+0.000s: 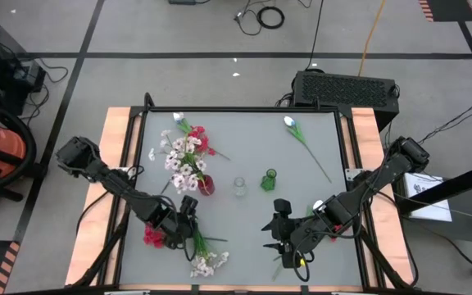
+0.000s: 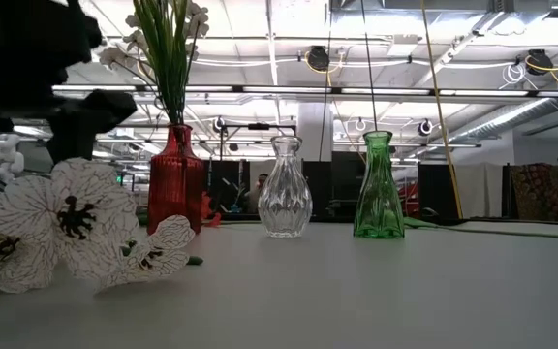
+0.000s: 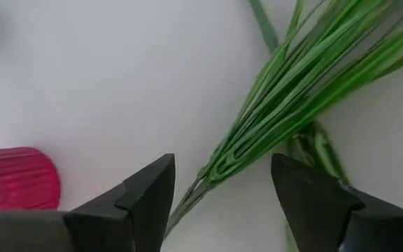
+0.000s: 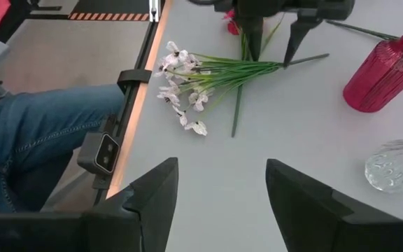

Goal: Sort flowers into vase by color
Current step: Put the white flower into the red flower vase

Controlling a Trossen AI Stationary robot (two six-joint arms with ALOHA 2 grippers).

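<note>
A pinkish-white sprig (image 1: 209,262) lies near the table's near edge, its green stems (image 3: 271,119) running toward the red vase (image 1: 206,185). My left gripper (image 1: 191,220) is open above those stems, one finger on each side (image 3: 222,189); the right wrist view shows it too (image 4: 273,42). A red bloom (image 1: 152,238) lies to its left. The red vase holds upright pinkish-white sprigs (image 1: 187,152). The clear vase (image 1: 239,187) and green vase (image 1: 269,180) stand beside it. A white tulip bud (image 1: 289,123) lies at the far right. My right gripper (image 1: 267,235) waits open, near right.
A person's leg in blue jeans (image 4: 33,133) is just off the table's near edge, by the orange side rail (image 4: 135,119). In the low view, pinkish-white blossoms (image 2: 76,228) fill the near left. Bare tabletop (image 1: 244,246) lies between the two grippers.
</note>
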